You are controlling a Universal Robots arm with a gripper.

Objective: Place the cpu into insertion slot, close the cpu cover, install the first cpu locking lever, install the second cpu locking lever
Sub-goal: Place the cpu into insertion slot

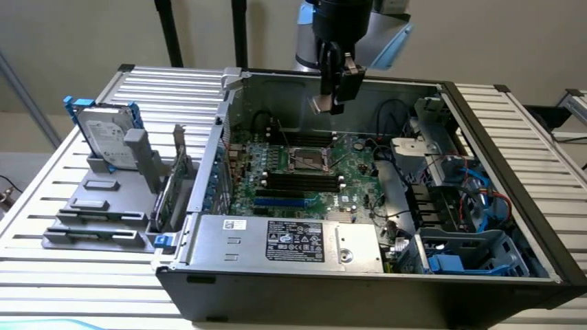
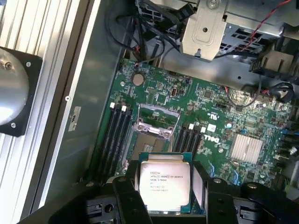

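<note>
Above the open case [image 1: 385, 295], clamping the cpu [image 1: 320, 104] tight in the gripper [image 1: 332, 103]. Hanging well clear of the insertion slot [image 1: 310, 159], down at six o'clock in the exterior view. Close up from the wrist: reading "intel" on the cpu, "DELL" on the green board [image 2: 154, 88], and catching the cpu cover [image 2: 154, 127] swung open.

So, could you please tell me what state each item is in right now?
gripper: shut on the cpu.
cpu: held in the air, not yet seated.
insertion slot: uncovered, empty.
cpu cover: swung open.
computer case: side open.
hard drive: standing upright outside the case.
</note>
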